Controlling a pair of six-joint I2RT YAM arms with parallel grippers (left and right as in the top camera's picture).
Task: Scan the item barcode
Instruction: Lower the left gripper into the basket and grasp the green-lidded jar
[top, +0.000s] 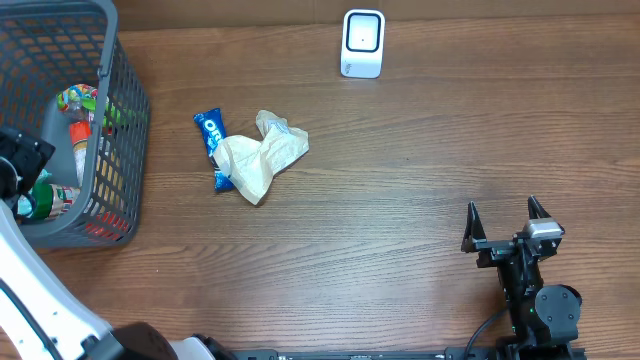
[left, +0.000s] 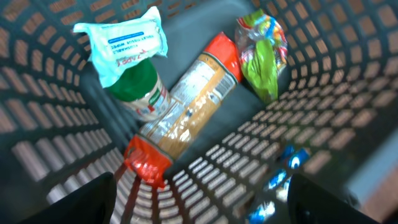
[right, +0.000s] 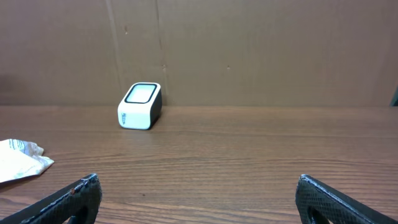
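Lying in the grey basket (left: 56, 143) at the left of the table (top: 400, 200): an orange-ended packet (left: 186, 106) touching a green-lidded jar (left: 140, 93), a white wipes pack (left: 124, 43) atop the jar, a green bag (left: 264, 59) beside. Hovering over them, left gripper (left: 202, 202), fingers spread, holding nothing. Outside, blue Oreo pack (top: 210, 130) partly under a crumpled beige bag (top: 262, 158); white scanner (top: 362, 43) at the far edge. Parked near right, right gripper (top: 503, 228), jaws wide, empty.
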